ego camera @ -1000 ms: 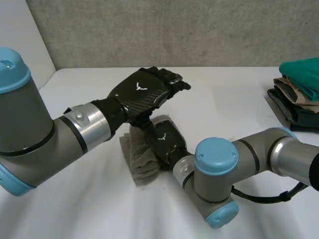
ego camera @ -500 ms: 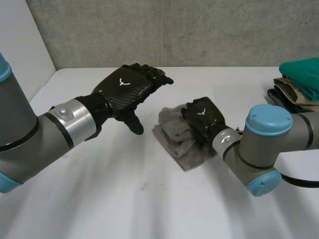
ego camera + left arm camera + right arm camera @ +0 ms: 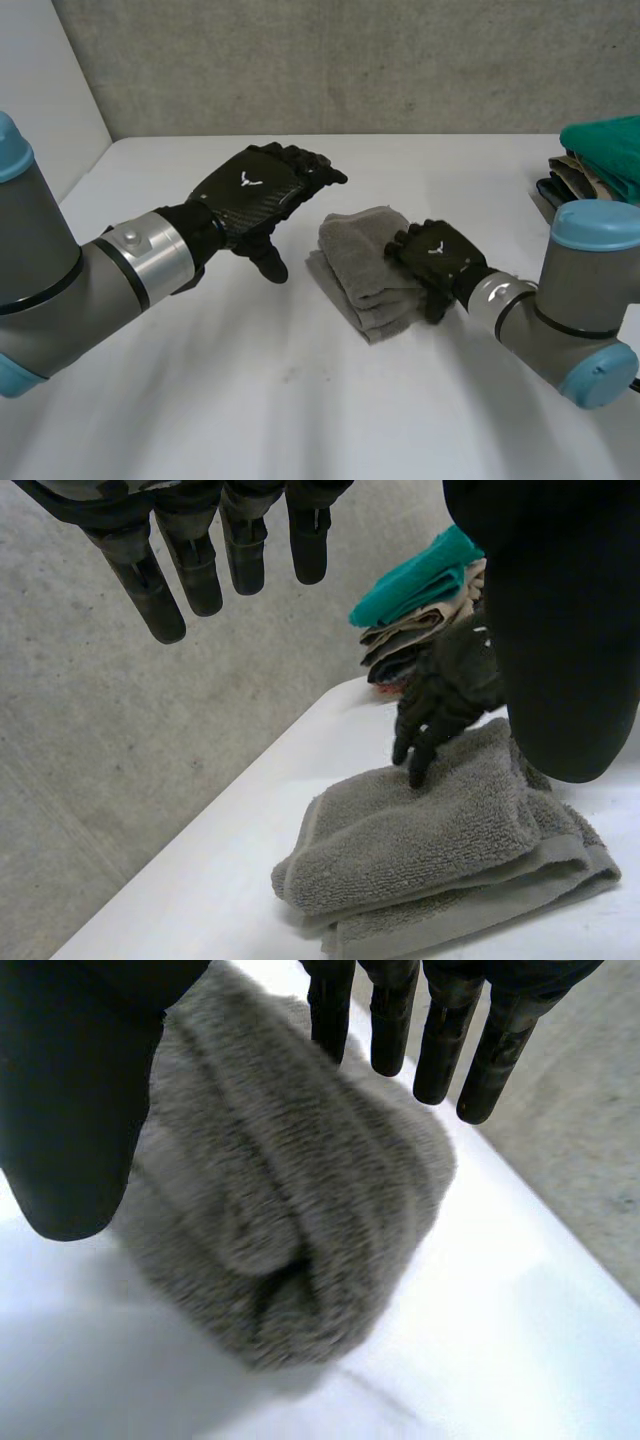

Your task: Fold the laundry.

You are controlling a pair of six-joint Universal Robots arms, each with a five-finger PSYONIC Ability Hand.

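1. On the white tabletop (image 3: 250, 400) we see a folded grey terry towel (image 3: 360, 268), near the middle.
2. The right hand (image 3: 441, 256) touches the towel's edge with its fingers nearly straight, gripping nothing.
3. The left hand (image 3: 252, 190) hovers beside the towel, relaxed and empty.

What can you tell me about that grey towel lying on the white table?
The grey towel looks like thick, fuzzy terry cloth. It is folded into a compact bundle of several layers, with rounded folds and hemmed edges stacked at one side. It lies flat on the white table, roughly between the two arms. The right hand rests straight fingers on its top near one edge. The left hand hovers open beside it, not touching it.
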